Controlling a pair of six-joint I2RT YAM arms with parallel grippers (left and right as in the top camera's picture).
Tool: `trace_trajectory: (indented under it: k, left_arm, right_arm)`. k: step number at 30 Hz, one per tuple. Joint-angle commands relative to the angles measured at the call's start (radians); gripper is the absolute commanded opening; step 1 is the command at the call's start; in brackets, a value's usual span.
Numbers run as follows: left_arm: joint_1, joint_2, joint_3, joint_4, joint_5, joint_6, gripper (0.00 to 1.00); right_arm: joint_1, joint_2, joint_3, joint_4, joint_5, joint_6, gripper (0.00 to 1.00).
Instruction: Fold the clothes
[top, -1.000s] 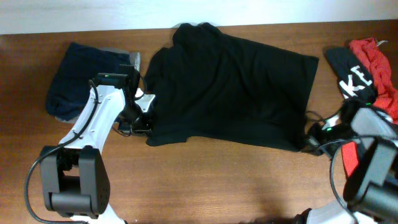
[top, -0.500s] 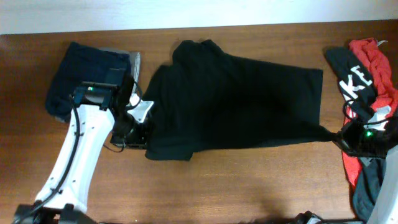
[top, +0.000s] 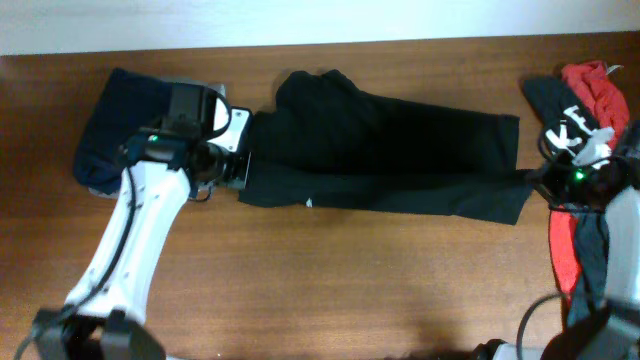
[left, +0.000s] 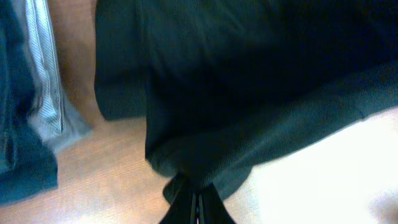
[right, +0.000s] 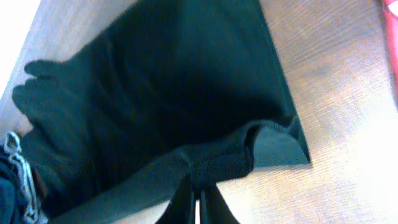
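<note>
My two grippers are each clenched on the one black shirt (top: 380, 150), the left gripper (left: 196, 204) on its left edge and the right gripper (right: 199, 194) on its right corner, stretching it across mid-frame. I judge a lengthwise fold is under way; the next move calls for laying both corners down level, then letting go. Farther off lie one navy garment (top: 125, 125) at upper left, and one red garment (top: 602, 85) and one black lettered garment (top: 555, 108) at upper right.

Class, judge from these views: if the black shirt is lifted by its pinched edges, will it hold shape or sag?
Probably sags: the black shirt bunches and creases where the left gripper and right gripper pinch it. Likely light, being thin; its matte weave should resist slipping.
</note>
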Motion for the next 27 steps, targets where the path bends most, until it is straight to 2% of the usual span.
trace_trajectory:
  k: [1,10,11,12,13,14,15,17,19,21,23,27]
  left_arm:
    - [-0.001,0.132,0.007,0.083,-0.019,0.016,0.00]
    - [-0.006,0.348,0.007,0.279,-0.019,0.016,0.01]
    - [-0.006,0.357,0.007,0.290,-0.019,0.016,0.01]
    - [-0.005,0.357,0.007,0.299,-0.021,0.016,0.10]
    - [-0.004,0.354,0.010,0.307,-0.024,0.016,0.44]
    - [-0.003,0.349,0.018,0.300,-0.034,0.016,0.67]
    - [0.004,0.338,0.050,0.258,-0.055,0.016,0.82]
    - [0.018,0.314,0.132,0.177,-0.056,0.016,0.86]
    - [0.027,0.295,0.248,0.106,-0.037,0.017,0.96]
    - [0.021,0.293,0.419,0.040,0.132,0.145,0.96]
    - [-0.004,0.293,0.508,0.042,0.138,0.190,0.96]
    - [-0.028,0.343,0.518,0.131,0.124,0.195,0.96]
  right_arm:
    - [0.028,0.089,0.012,0.070,-0.019,0.006,0.04]
    - [0.028,0.194,0.012,0.209,-0.019,0.032,0.04]
    - [0.028,0.194,0.012,0.215,-0.019,0.032,0.12]
    - [0.028,0.194,0.012,0.218,-0.019,0.032,0.38]
    - [0.027,0.194,0.013,0.226,-0.011,0.032,0.64]
    - [0.022,0.191,0.017,0.227,-0.020,0.036,0.71]
    - [0.003,0.186,0.042,0.200,-0.060,0.038,0.71]
    - [-0.023,0.184,0.110,0.132,-0.085,0.036,0.69]
    - [-0.033,0.184,0.219,0.034,-0.084,0.011,0.68]
    - [-0.011,0.184,0.329,-0.050,-0.076,-0.026,0.70]
    - [0.028,0.185,0.373,-0.057,-0.073,-0.044,0.70]
    - [0.111,0.217,0.380,0.016,0.009,-0.044,0.70]
